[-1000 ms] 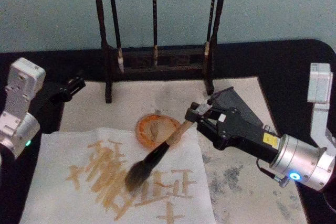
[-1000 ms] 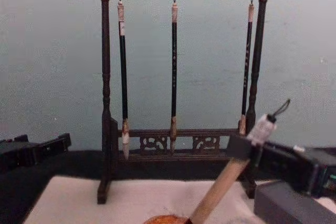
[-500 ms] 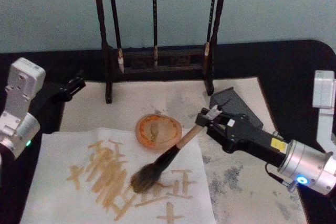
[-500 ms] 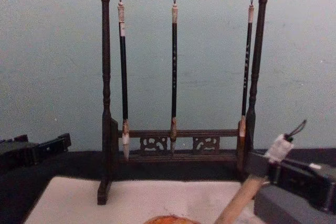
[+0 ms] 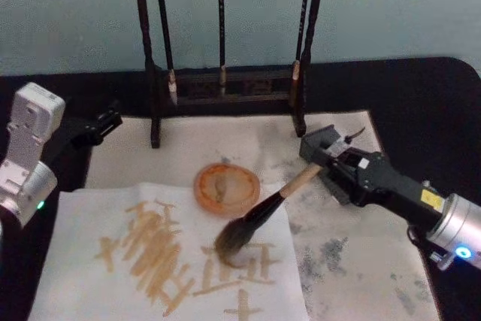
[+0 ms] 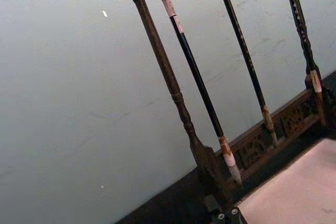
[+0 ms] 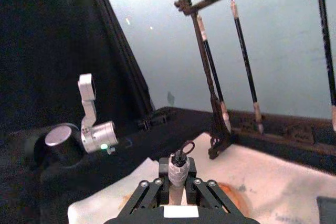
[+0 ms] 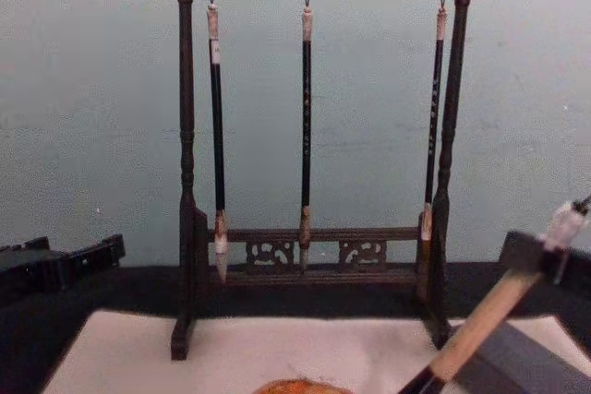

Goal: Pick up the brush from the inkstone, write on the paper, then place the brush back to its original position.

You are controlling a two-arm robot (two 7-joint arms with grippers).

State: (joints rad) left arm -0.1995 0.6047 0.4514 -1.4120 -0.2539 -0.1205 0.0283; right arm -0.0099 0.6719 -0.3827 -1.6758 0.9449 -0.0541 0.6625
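Your right gripper clamped on the brush handle.
Bristles down on the paper, just beside the orange inkstone; left gripper parked far left.

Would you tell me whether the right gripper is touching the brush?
Touching: the right wrist view shows the right gripper clamped around the brush handle.

You have the rack at the far side, the dish before it. From the right gripper the brush reaches left onto the paper, tip just near-right of the dish.
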